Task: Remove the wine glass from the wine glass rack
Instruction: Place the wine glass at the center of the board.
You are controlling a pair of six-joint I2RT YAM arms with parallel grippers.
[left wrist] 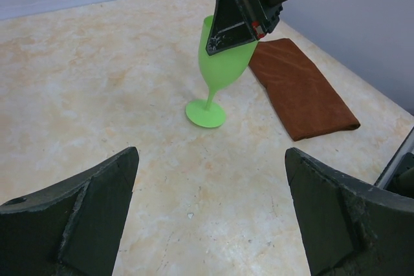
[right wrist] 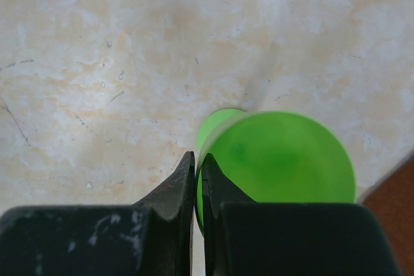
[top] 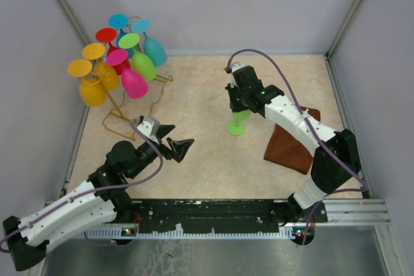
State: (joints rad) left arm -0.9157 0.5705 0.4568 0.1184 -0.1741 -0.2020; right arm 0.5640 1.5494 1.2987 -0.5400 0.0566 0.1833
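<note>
Rack (top: 115, 104) far left, wine glass (top: 236, 125) centre, cloth (top: 289, 148) right

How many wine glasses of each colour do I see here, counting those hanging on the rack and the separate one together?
yellow glasses: 2
red glass: 1
pink glass: 1
turquoise glasses: 2
green glasses: 2, including the lone green glass
Total: 8

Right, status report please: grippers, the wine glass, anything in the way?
Left gripper open, holding nothing. Right gripper shut on green wine glass rim; glass off the wine glass rack, foot on table. Brown cloth beside it, not touching.
</note>
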